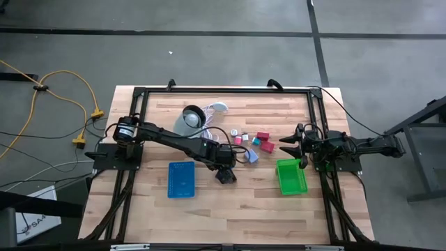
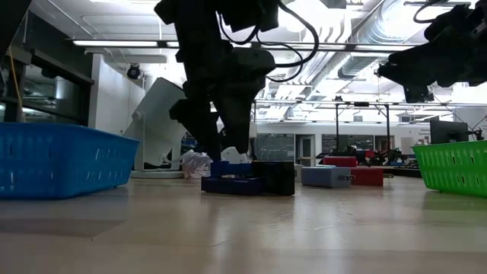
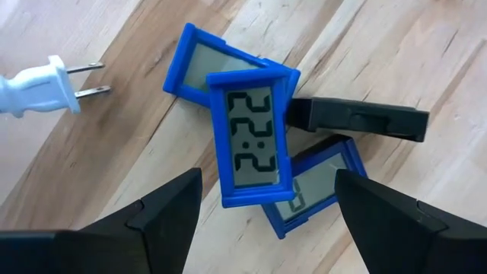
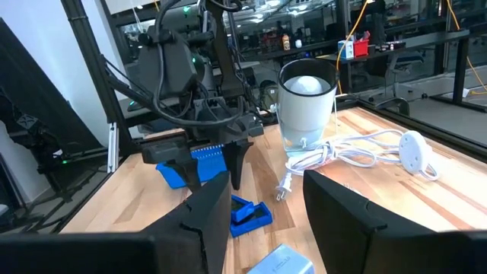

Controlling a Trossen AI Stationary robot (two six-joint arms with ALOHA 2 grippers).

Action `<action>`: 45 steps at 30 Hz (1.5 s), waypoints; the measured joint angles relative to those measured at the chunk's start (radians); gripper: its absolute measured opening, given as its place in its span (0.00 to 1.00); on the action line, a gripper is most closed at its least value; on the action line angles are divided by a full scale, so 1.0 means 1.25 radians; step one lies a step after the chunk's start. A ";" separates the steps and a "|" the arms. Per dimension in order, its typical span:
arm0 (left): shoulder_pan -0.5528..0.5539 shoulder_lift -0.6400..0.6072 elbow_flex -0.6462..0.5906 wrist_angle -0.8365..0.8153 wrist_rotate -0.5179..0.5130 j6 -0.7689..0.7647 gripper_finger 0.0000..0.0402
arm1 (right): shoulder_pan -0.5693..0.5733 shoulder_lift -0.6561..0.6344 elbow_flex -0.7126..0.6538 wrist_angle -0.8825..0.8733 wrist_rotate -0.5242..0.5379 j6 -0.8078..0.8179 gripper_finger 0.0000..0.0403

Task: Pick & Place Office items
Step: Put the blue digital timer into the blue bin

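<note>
Left hand (image 3: 266, 209) open above blue clocks (image 3: 251, 137)

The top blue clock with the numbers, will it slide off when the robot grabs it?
Probably a bit. The top blue clock lies crooked across two other blue clocks, so it may tip or slide. It looks stiff plastic, likely light. The open left gripper straddles it.

The bench (image 1: 230, 209) is pale wood with darker grain streaks, framed in black. Centre left lies a blue tray (image 1: 181, 178), centre right a bright green tray (image 1: 290, 176). Mid-frame, the blocks (image 1: 252, 141) show red, pink, teal, pale blue and white. The clocks (image 3: 251, 137) have blue frames, grey screens and black digits. The plug (image 3: 34, 85) is white, the lamp (image 1: 189, 119) grey-white.
</note>
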 joint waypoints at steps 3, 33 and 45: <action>0.000 0.000 0.000 0.001 -0.001 0.002 0.73 | 0.000 0.000 0.000 0.000 0.000 0.000 0.38; 0.007 0.041 0.000 0.018 0.003 0.002 0.73 | 0.000 0.006 0.000 0.001 0.000 0.000 0.38; 0.007 0.041 0.000 0.017 0.003 0.001 0.72 | 0.000 0.006 0.000 0.001 0.000 0.000 0.38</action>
